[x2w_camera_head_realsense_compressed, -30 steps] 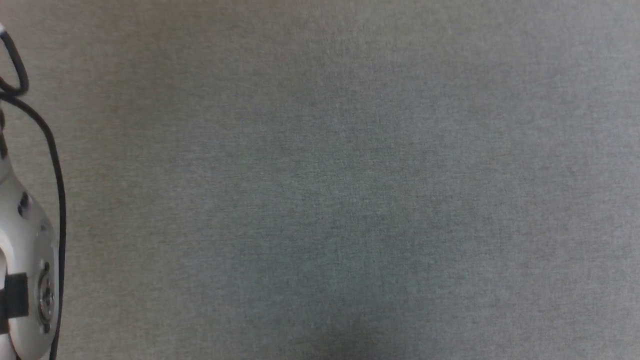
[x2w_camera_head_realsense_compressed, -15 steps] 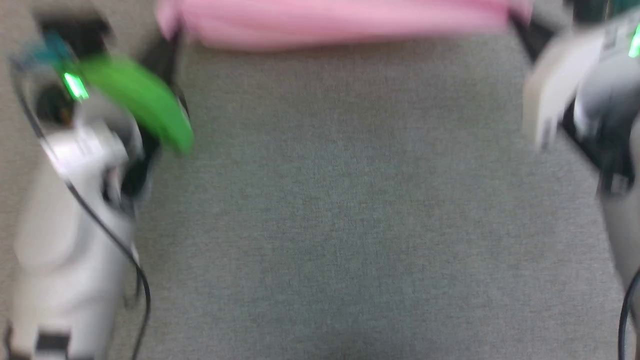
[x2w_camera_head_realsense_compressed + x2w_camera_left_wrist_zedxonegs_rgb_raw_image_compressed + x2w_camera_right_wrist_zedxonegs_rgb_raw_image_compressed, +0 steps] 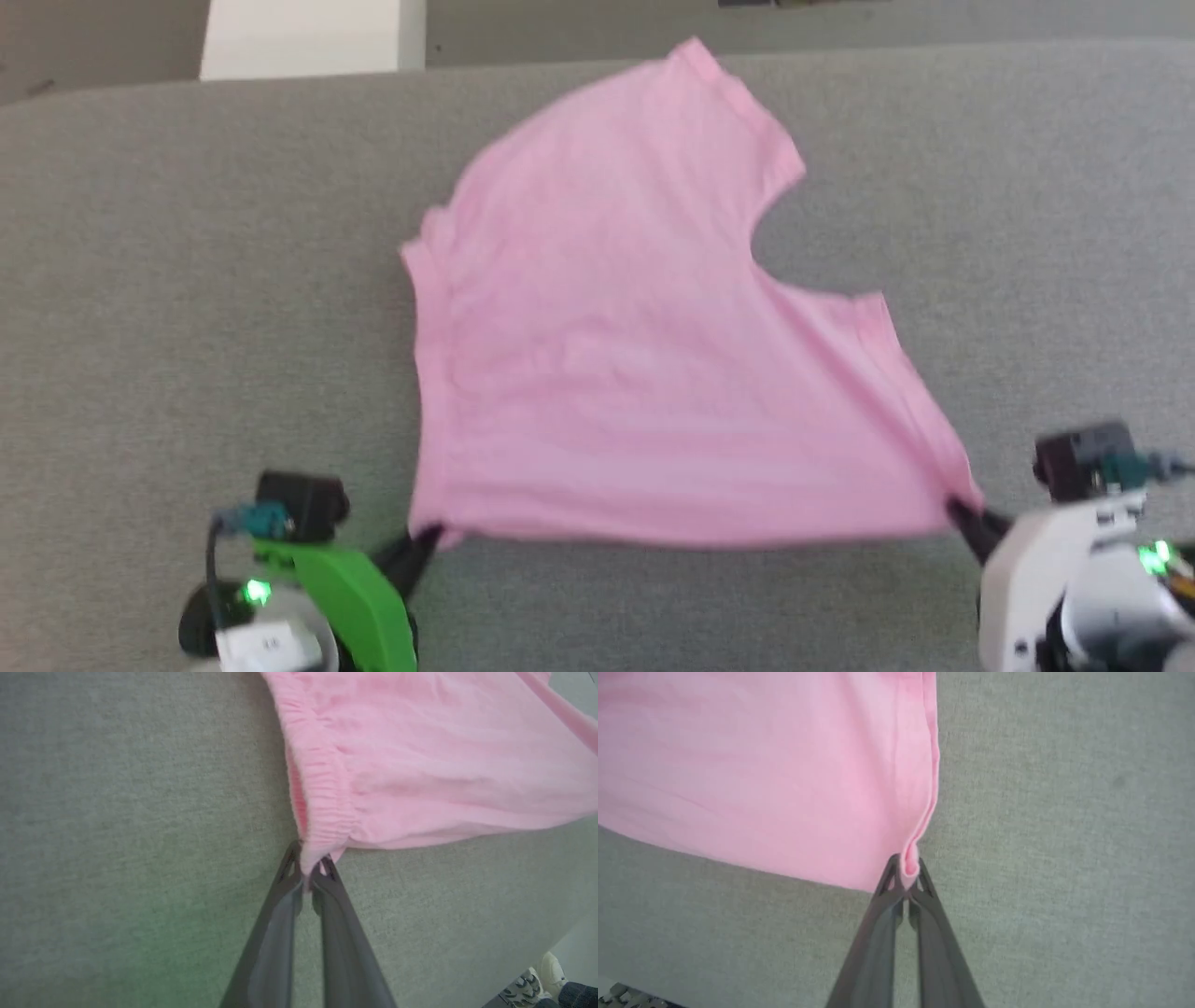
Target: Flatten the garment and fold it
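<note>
Two end effectors, both clenched, both with cloth in them. Nearest me, my left end effector (image 3: 425, 539) is pinched on the corner of the gathered elastic waistband (image 3: 322, 788) of the light pink thin cotton shorts (image 3: 635, 355). My right end effector (image 3: 957, 511) is nipped on the corner of the near leg hem (image 3: 931, 765).

Between them the near side edge runs almost straight. I take that as the point of this hold: two corners pulled apart so the edge comes taut and the cloth spreads. That edge sits a touch off the grey woven surface (image 3: 187, 280), with a thin shadow under it in both wrist views.

Moving out, the body of the shorts lies spread across the middle of the surface. It looks soft and limp, with faint creases fanning from the right-hand grip. The waistband is puckered and ribbed, thicker than the rest. The hem is a narrow folded strip, rolled where I hold it.

Further on there is the curved notch between the legs, then the far leg (image 3: 738, 103) pointing away toward the back edge. I would call it flattened but not squared, so folding is not yet begun.

Beyond the surface, a white block (image 3: 308, 37).
</note>
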